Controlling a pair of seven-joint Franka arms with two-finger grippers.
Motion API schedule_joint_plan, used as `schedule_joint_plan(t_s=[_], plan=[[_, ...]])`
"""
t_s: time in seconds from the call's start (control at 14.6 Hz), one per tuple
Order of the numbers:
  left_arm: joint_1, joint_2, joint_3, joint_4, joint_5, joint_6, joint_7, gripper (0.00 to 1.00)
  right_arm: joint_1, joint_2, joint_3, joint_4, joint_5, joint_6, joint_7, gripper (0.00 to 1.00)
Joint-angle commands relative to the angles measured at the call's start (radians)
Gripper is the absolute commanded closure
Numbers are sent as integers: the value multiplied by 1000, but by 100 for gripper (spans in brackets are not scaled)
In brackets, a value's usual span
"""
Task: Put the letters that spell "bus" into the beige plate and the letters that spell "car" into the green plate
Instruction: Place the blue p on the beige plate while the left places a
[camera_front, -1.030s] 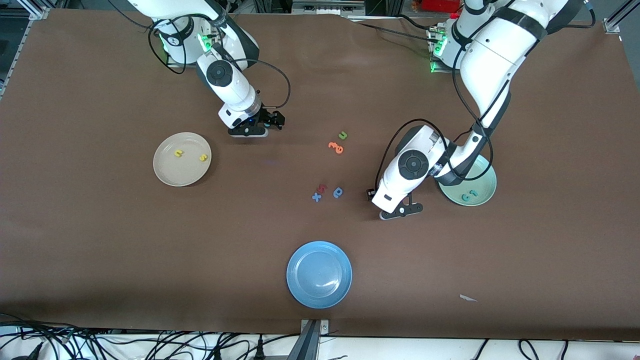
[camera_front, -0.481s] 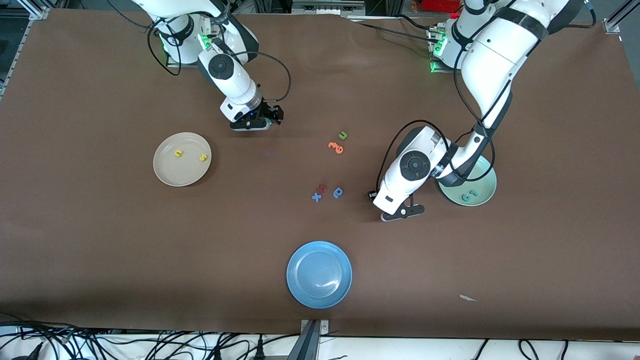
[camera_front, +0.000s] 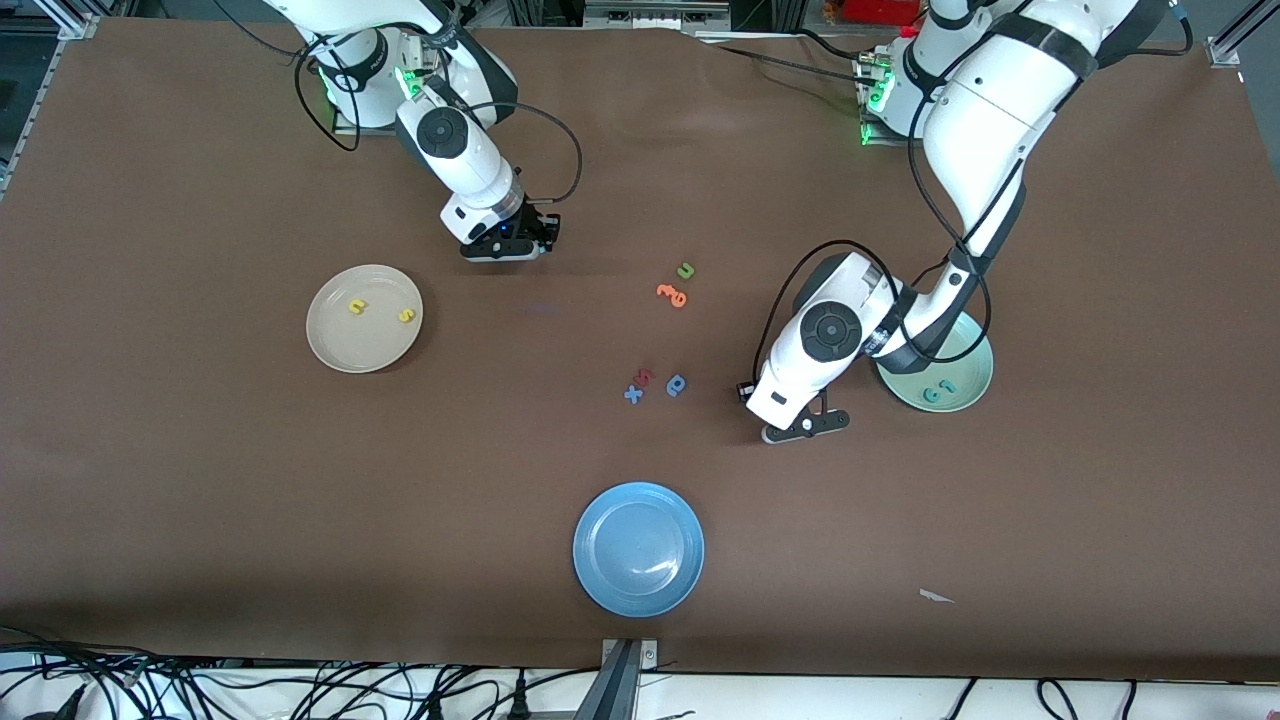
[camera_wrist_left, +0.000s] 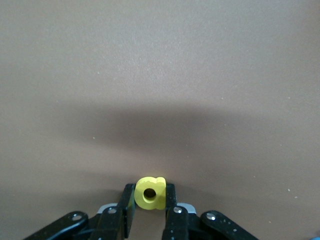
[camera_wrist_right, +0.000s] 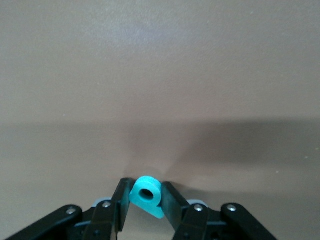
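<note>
In the left wrist view a yellow "a" (camera_wrist_left: 149, 199) sits clamped between the fingers of my left gripper (camera_wrist_left: 150, 191). That gripper (camera_front: 805, 425) is low at the table beside the green plate (camera_front: 968, 352), which holds a teal "c" (camera_front: 932, 396) and a teal "r" (camera_front: 948, 386). My right gripper (camera_wrist_right: 146, 192) is shut on a teal "b" (camera_wrist_right: 148, 196). It is low over the table (camera_front: 500, 248), near the beige plate (camera_front: 335, 345), where a yellow "u" (camera_front: 358, 306) and a yellow "s" (camera_front: 405, 316) lie.
Loose letters lie mid-table: an olive "u" (camera_front: 686, 270), two orange letters (camera_front: 673, 294), a dark red "s" (camera_front: 645, 376), a blue "x" (camera_front: 633, 394) and a blue "a"-like letter (camera_front: 676, 385). A blue plate (camera_front: 638, 548) stands nearer the camera.
Both grippers have closed: the right on the teal "b", the left on the yellow "a". The right hand turned and shifted slightly toward its base; the left arm barely moved.
</note>
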Motion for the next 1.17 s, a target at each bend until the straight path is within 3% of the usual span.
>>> schedule_joint_plan(t_s=[0.0, 0.21, 0.34, 0.48, 0.62, 0.82, 0.89, 0.96, 1.03, 1.1], plan=[[58, -11, -4, 25, 32, -100, 122, 87, 5, -96, -62, -4, -4, -92, -89, 100], [117, -56, -4, 24, 31, -241, 301, 88, -1, -237, -178, 37, 0, -376, -385, 100], [165, -90, -7, 11, 31, -327, 418, 88, -4, -282, -298, 50, 8, -453, -612, 100], [197, -113, -7, -1, 31, -385, 503, 88, -4, -294, -360, 59, 10, -484, -731, 100], [220, -127, -7, -6, 31, -438, 552, 88, -28, -269, -395, 59, 8, -468, -810, 100], [260, -127, -7, -6, 32, -492, 654, 88, -68, -236, -395, 59, 4, -427, -843, 100], [272, -126, -3, -6, 34, -505, 696, 79, -70, -235, -395, 62, 4, -427, -843, 99], [282, -124, 0, -4, 49, -519, 742, 26, -71, -225, -395, 73, -1, -425, -849, 69], [300, -124, -1, -3, 55, -524, 779, 0, -79, -221, -395, 86, 0, -425, -855, 34], [308, -124, -1, 7, 55, -536, 787, 0, -85, -219, -397, 99, 4, -427, -857, 0]])
